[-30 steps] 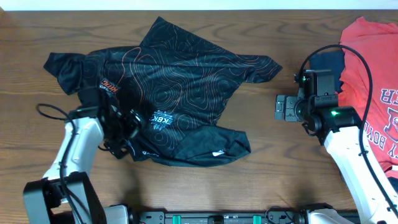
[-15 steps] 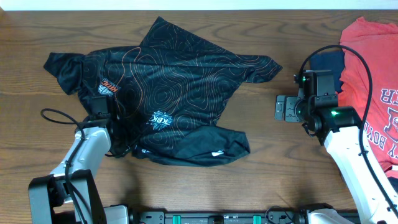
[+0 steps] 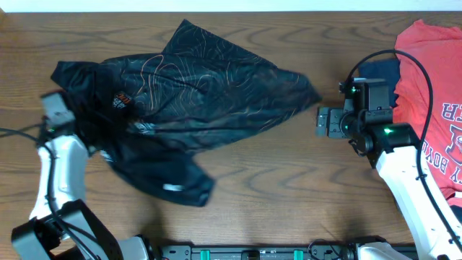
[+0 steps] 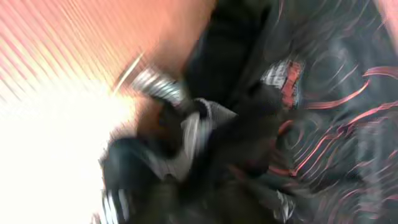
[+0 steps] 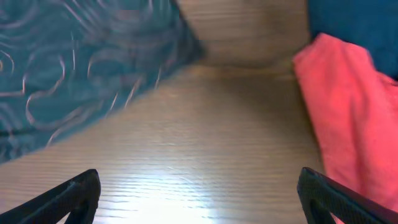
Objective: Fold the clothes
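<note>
Black sports shirt (image 3: 202,87), just dragged leftward over the tabletop (image 3: 289,188) by left fingers (image 4: 127,174) seemingly clenched on it, remains unfolded; right fingers (image 5: 68,193) spread empty.

The bench (image 3: 289,180) is brown wood with straight grain, smooth, with a soft sheen that glares white under the light. The shirt (image 3: 209,94) is thin black cloth, slightly silky, printed with fine orange and white lines. The red garment (image 3: 433,79) is matt cloth with white printed lettering, and the navy cloth (image 3: 379,71) is matt too. The left arm (image 3: 61,166) and right arm (image 3: 401,162) have smooth, faintly glossy white plastic shells. The fingers (image 5: 71,198) of the right end effector (image 3: 323,121) look matt black.
</note>
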Robot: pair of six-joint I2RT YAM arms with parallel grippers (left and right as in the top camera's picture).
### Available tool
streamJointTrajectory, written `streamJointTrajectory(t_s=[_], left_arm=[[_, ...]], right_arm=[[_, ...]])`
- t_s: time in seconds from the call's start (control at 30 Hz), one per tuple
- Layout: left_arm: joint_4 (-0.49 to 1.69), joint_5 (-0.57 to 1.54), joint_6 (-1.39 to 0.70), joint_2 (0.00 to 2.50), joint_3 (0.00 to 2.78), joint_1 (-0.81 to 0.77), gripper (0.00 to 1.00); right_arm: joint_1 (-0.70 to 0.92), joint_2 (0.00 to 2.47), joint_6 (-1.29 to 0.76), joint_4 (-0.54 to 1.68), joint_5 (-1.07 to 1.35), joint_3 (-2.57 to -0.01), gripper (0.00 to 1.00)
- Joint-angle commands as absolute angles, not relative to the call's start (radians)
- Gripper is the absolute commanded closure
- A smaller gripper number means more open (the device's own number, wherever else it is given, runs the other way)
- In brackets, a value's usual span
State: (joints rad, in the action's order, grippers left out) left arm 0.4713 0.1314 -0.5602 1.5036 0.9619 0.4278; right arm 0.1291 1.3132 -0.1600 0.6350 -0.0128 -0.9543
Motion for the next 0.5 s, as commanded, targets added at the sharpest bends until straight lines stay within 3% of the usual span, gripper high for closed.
streamJointTrajectory(t_s=[0.0,0.27,0.47], left_arm=[[0.554,0.188,-0.550,1.504,0.974,0.435,0.02],[0.971,0.270,-0.549,1.504,0.961,0.383,0.02],[1.001,0.227,-0.517,1.504,0.882,0.324,0.02]], right_arm=[[0.126,1.356,-0.160,0.619,0.091,-0.957,0.01],[0.126,1.454,-0.183,0.582,0.176,-0.957,0.01],[0.126,1.504,-0.198,0.560,0.176,-0.957,0.01]])
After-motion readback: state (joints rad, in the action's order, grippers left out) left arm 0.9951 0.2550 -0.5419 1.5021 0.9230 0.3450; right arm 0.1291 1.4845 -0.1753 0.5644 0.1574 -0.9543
